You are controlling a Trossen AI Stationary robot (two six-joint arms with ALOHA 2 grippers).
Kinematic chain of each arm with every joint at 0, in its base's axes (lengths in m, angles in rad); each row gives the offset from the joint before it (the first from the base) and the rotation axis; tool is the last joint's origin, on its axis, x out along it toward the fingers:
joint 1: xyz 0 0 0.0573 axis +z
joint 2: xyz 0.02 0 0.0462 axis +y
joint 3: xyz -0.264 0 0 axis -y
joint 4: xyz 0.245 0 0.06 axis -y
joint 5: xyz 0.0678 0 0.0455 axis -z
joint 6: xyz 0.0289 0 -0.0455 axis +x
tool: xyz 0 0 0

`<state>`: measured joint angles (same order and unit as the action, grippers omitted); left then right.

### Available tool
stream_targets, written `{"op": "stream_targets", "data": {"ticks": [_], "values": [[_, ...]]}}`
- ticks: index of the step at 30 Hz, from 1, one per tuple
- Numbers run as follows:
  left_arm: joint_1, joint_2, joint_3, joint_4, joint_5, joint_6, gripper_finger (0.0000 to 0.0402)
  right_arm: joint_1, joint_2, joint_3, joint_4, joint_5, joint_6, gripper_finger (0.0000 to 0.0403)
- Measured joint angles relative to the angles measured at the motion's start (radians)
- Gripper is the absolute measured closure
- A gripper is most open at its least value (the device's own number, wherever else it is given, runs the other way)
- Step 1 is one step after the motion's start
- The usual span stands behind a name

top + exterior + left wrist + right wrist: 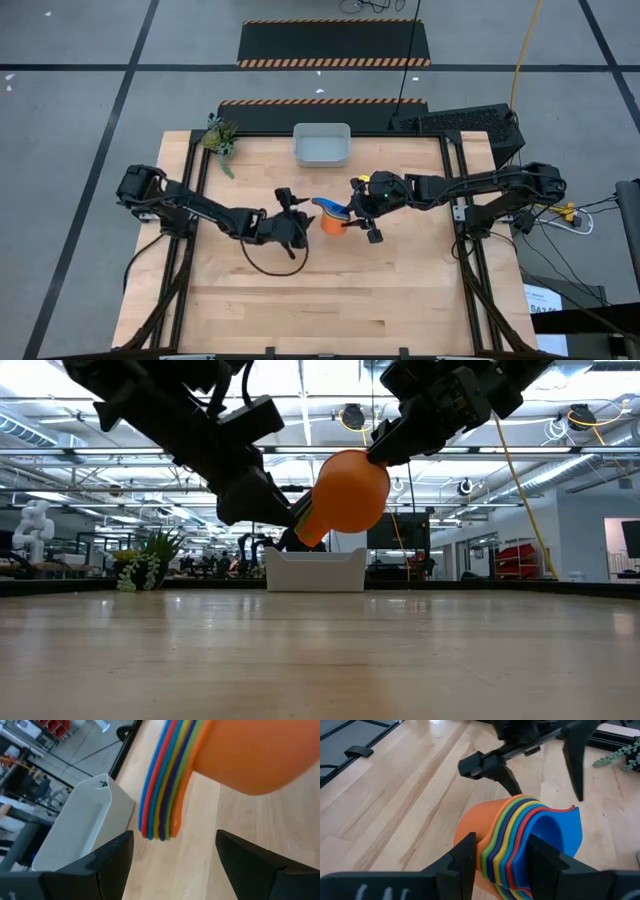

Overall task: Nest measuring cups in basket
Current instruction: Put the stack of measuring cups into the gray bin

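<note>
Off-task items on and around a wooden workshop table

A pale wood-plank table [330,290] sits in a black metal frame on a grey floor marked with dark lines. A small green plant [220,138] stands at the table's far left corner, visible at the far edge in the low view [148,563]. Two black mats with orange-striped edges [333,43] lie beyond the table, and a yellow cable [522,55] runs across the floor at right. A white humanoid figure [32,530] stands in the hall behind.

Left fingers [110,860] apart, right fingers [465,855] pinched.
</note>
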<state>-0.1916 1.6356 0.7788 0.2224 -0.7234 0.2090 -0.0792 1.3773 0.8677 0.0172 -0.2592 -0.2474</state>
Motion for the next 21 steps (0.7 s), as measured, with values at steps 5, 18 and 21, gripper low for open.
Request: {"op": "stream_targets", "data": {"ticks": [5, 18, 21], "values": [[0.031, -0.083, -0.001, -0.036, 0.122, -0.038, 0.0141, 0.000, 0.000, 0.000, -0.003, 0.000, 0.000, 0.0281], [0.398, -0.351, -0.001, -0.234, 0.953, -0.181, 0.0205, 0.005, 0.000, 0.000, -0.012, -0.006, -0.208, 0.0281], [0.455, -0.350, -0.001, -0.207, 1.194, -0.196, 0.0184, 0.005, 0.000, 0.000, -0.013, -0.005, -0.282, 0.0281]]}}
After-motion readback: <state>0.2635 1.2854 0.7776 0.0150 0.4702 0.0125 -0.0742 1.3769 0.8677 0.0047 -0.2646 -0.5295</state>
